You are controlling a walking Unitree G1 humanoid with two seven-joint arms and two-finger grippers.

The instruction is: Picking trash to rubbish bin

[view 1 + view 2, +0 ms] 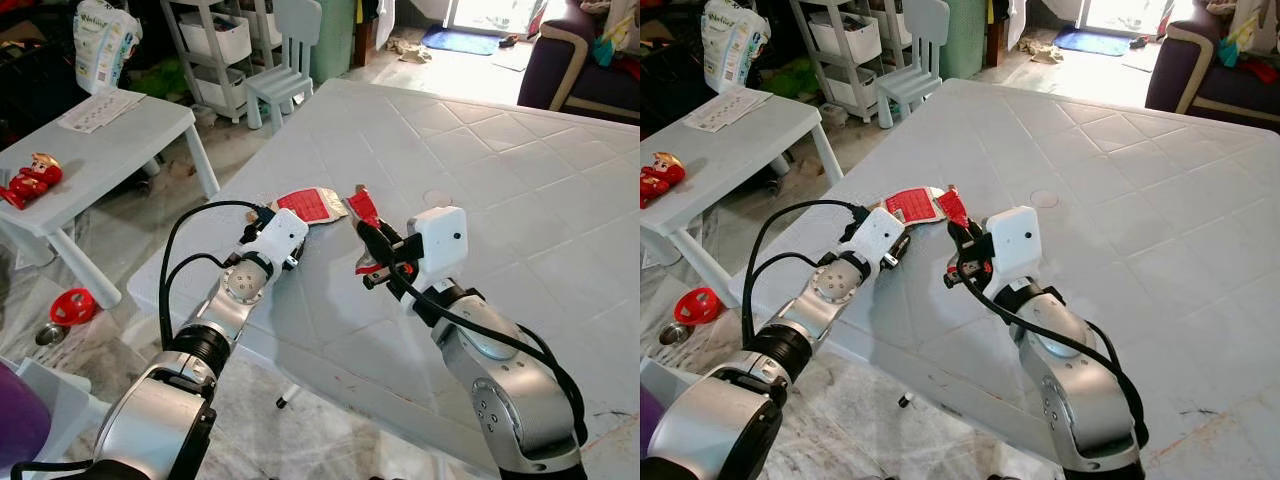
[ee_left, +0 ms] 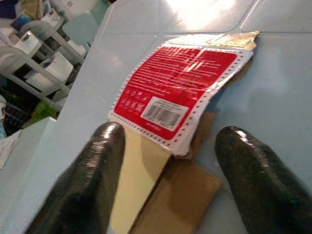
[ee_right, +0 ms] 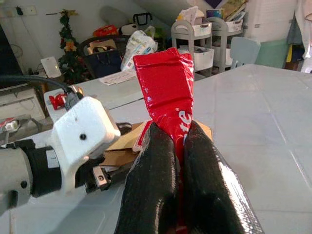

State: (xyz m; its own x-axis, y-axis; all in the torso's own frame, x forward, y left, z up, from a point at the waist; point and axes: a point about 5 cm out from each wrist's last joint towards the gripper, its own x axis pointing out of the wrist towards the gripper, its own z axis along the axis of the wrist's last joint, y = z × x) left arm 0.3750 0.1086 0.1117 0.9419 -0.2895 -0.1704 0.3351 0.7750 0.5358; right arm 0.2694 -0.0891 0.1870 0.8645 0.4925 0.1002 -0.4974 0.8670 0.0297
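A red and white printed packet (image 2: 180,92) lies on a piece of brown cardboard (image 2: 180,195) near the left edge of the big white table (image 1: 480,160). My left gripper (image 2: 170,139) rests low on the table, open, one finger on either side of the packet's near end. My right gripper (image 1: 376,245) hovers just right of it, shut on a crumpled red wrapper (image 3: 165,83) that sticks up out of the fingertips, lifted off the table.
A low white side table (image 1: 110,140) stands at the left with a red toy (image 1: 30,180) and a paper on it. Behind are a small white chair (image 1: 290,60), shelving and a tall green container (image 1: 330,40). A red object (image 1: 72,305) lies on the floor.
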